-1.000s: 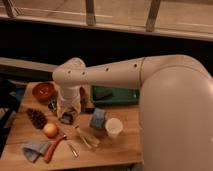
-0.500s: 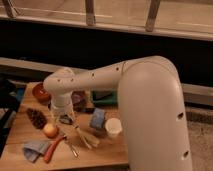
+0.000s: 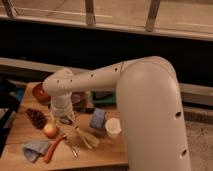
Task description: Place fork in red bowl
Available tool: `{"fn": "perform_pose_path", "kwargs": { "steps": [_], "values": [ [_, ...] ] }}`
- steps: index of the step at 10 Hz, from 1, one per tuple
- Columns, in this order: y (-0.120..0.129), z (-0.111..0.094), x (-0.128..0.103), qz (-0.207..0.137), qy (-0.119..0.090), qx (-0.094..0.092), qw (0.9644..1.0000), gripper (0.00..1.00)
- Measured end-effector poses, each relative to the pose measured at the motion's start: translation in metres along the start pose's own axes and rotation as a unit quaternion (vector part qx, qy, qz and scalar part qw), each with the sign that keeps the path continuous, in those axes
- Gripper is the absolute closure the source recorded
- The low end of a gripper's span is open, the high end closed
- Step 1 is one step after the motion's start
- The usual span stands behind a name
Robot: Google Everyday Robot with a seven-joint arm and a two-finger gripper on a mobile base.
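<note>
- Gripper (image 3: 65,119) hangs jaws apart, low over the table (image 3: 102,154) near the red bowl (image 3: 40,93).
- Fork (image 3: 73,148), slim and silvery, lies near the front edge.
- Arm (image 3: 95,77) stretches sideways, wrist bent down.

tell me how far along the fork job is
Done: nothing yet. The red bowl sits at the back left of the table without the fork in it. In hand: nothing. The fork lies near the front edge beside the red-handled tool, and the open pincer hangs empty just behind it. Left: lower onto the fork, grip it, carry it to the bowl, release.
</note>
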Motion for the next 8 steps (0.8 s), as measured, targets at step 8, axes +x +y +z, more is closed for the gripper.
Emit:
{"fn": "perform_pose_path", "kwargs": {
  "steps": [8],
  "values": [
    [0.004, 0.058, 0.036, 0.037, 0.054, -0.018, 0.9977, 0.35]
  ]
}}
